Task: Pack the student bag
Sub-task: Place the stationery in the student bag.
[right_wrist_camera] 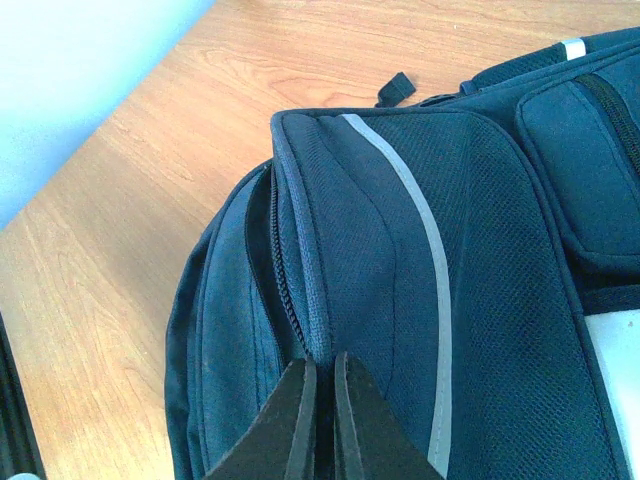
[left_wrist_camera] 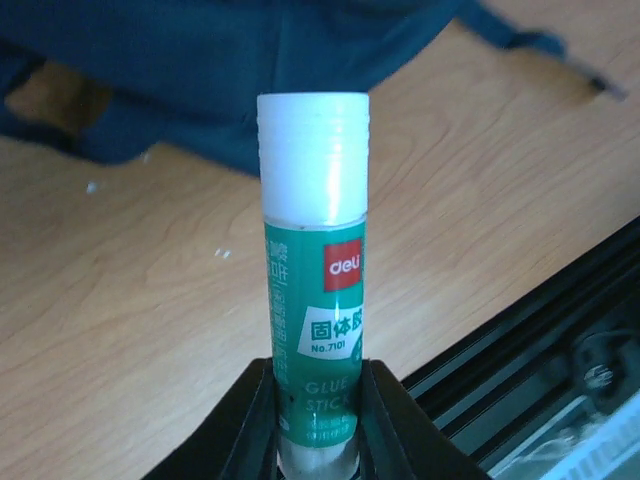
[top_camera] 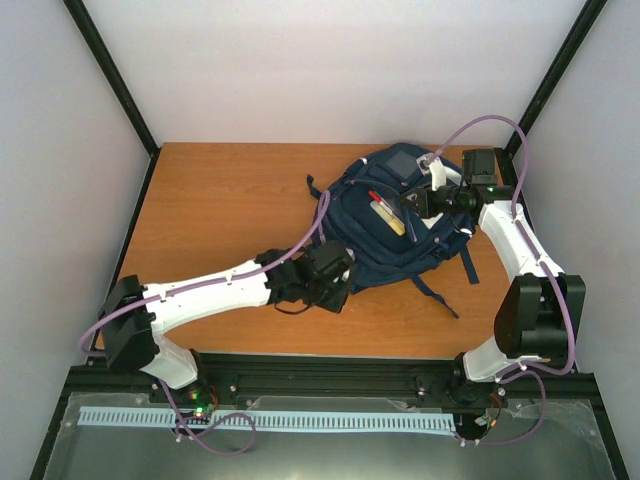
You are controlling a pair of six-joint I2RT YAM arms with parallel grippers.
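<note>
The student bag point(top_camera: 400, 215) lies on the wooden table point(top_camera: 220, 210), navy with a grey-white stripe point(right_wrist_camera: 425, 250). A red pen point(top_camera: 377, 198) and a cream flat item point(top_camera: 390, 218) rest at its open top. My left gripper point(left_wrist_camera: 316, 385) is shut on a green glue stick point(left_wrist_camera: 313, 250) with a white cap, held upright just off the bag's near-left edge point(top_camera: 332, 283). My right gripper point(right_wrist_camera: 320, 372) is shut on a fold of the bag's fabric point(right_wrist_camera: 300, 300) beside the zipper, at the bag's far right side point(top_camera: 418, 200).
Dark bag straps point(top_camera: 440, 292) trail over the table towards the near right. A black frame rail point(left_wrist_camera: 560, 330) runs along the table's near edge, close to the left gripper. White walls stand on three sides.
</note>
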